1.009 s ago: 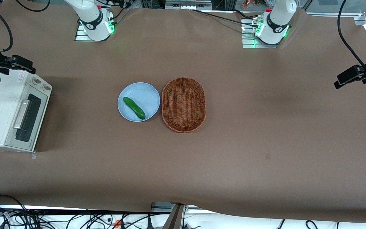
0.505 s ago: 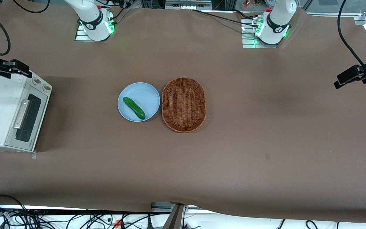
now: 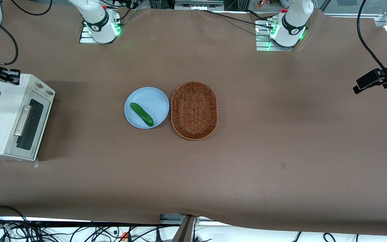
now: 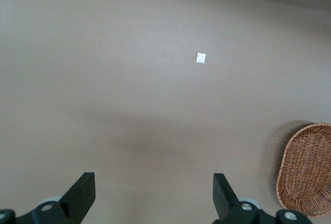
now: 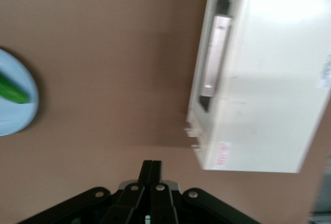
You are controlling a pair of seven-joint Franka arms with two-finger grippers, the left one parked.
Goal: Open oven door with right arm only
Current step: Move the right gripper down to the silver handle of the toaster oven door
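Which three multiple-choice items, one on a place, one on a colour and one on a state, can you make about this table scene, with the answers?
1. Where does the cucumber lie?
A. in the wicker basket
B. on the blue plate
C. on the oven's top

2. What colour is the oven door's handle?
A. silver
B. red
C. black

3. In what state is the oven door?
A. fully open
B. taken off
C. closed

Answers:
1 B: the cucumber rests on the blue plate, beside the wicker basket, which holds nothing.
2 A: the bar handle is silver against the dark window.
3 C: the oven door sits flat against the oven's front, and the gripper, fingers shut, hovers above the table apart from it.
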